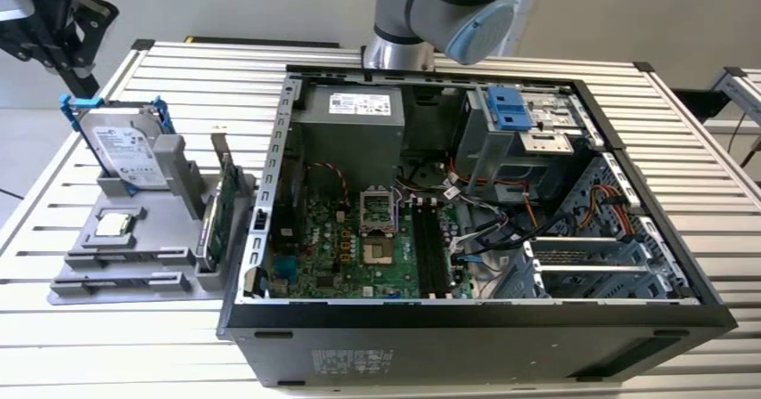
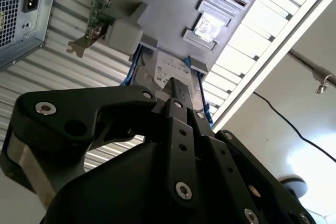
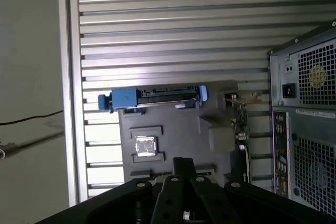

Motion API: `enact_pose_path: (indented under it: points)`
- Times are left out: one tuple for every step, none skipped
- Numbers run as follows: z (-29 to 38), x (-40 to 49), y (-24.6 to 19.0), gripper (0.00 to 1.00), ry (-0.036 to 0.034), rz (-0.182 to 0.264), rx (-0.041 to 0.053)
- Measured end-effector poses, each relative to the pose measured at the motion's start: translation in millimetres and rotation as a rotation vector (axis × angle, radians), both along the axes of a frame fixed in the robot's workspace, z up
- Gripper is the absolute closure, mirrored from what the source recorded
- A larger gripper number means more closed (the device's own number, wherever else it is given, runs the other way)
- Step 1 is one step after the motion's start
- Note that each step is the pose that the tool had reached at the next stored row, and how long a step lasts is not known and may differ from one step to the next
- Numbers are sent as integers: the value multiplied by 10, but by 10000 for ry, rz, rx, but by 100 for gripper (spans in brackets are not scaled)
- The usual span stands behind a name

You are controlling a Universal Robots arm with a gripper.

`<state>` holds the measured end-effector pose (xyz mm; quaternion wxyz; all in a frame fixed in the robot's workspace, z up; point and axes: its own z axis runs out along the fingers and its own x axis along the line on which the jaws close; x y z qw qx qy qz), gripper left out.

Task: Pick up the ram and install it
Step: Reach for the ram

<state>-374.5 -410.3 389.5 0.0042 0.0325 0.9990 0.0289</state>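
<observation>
Since the gray holder (image 1: 113,270) props its hard drive (image 1: 125,150) upright for grasping, the end effector (image 1: 84,77) above hovers closed, empty.

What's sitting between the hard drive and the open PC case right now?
In the exterior view, green circuit boards stand on edge in the gray holder, between the hard drive and the case.

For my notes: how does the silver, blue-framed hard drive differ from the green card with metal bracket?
The silver hard drive is a thick box, the green card a thin board. The card stands beside the computer case; the drive farther off. Both sit in the grey holder.
</observation>
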Motion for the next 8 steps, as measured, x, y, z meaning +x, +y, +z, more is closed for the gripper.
enact_pose_path:
  points:
    - [0, 0, -12, 100, 1, 0, -1]
    - [0, 0, -25, 100, 1, 1, -1]
    - [0, 0, -37, 100, 3, 2, -1]
    - [0, 0, -51, 100, 6, 3, -1]
    - [0, 0, -65, 100, 9, 4, -1]
    - [-1, 0, -80, 100, 12, 5, 0]
    - [-1, 0, -94, 100, 16, 8, -1]
    - [-1, 0, -108, 100, 19, 11, -1]
